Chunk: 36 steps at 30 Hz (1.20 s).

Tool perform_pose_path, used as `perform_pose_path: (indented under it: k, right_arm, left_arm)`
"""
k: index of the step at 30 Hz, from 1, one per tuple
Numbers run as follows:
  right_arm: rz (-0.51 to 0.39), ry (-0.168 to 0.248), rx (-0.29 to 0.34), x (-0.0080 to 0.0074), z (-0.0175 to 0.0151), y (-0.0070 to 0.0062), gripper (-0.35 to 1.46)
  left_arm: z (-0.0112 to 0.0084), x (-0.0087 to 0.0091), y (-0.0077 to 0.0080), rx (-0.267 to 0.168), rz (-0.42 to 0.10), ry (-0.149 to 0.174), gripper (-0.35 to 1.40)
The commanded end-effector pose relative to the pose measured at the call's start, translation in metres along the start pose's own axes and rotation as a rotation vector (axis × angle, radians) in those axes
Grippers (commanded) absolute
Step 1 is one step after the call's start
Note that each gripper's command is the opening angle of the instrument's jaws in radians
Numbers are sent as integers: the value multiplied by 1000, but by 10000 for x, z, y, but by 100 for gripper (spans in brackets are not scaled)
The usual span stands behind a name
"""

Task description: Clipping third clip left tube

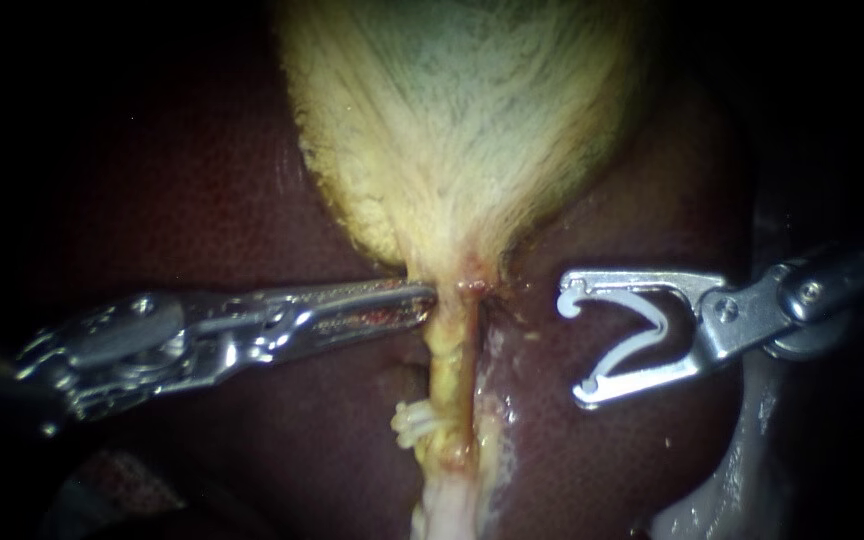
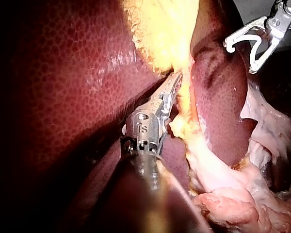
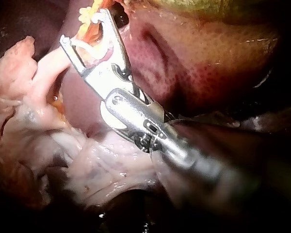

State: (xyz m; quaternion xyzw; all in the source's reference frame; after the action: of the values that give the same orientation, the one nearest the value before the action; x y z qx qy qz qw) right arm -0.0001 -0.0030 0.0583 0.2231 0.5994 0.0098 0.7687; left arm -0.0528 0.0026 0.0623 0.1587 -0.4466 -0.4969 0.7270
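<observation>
Right instrument (image 1: 572, 347): end effector holds a wide-open white clip (image 1: 657, 325), mouth facing the nearby upright tube (image 1: 449, 360), crosswise to it, not yet around.

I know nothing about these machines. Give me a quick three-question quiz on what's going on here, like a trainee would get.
1. True or false: the white clip held in the right instrument already sits around the tube.
2. The big pale yellow tissue narrowing down into the tube is: A) a sponge, B) the gallbladder, C) a glove.
3. From which side does the instrument whose tip meets the top of the tube come in?

Key: 1. False; the clip is open and apart from the tube. 2. B. 3. The left; it is the left instrument.
</observation>
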Motion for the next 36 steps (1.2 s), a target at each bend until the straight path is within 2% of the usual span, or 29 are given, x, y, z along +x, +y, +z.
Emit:
perform_pose_path:
  k: [1, 13, 17, 24, 31, 36]
  right_arm:
    - [0, 0, 1, 0, 0, 0, 60]
    - [-6, -1, -2, 2, 7, 0, 60]
    - [38, 3, -2, 1, 17, -1, 60]
    - [150, 14, 17, -9, 57, -5, 60]
    - [215, 17, 22, -19, 87, -8, 60]
    - [242, 18, 18, -24, 102, -5, 60]
  left_arm:
    - [0, 0, 0, 0, 0, 0, 2]
    - [-4, 0, 1, 2, 0, 1, 2]
    - [-10, 1, 3, 6, 1, 3, 2]
    - [-29, 0, 6, 5, 1, 3, 2]
    - [-57, -4, 9, -7, -1, -6, 0]
    - [-68, -6, 13, -14, -3, -11, 0]
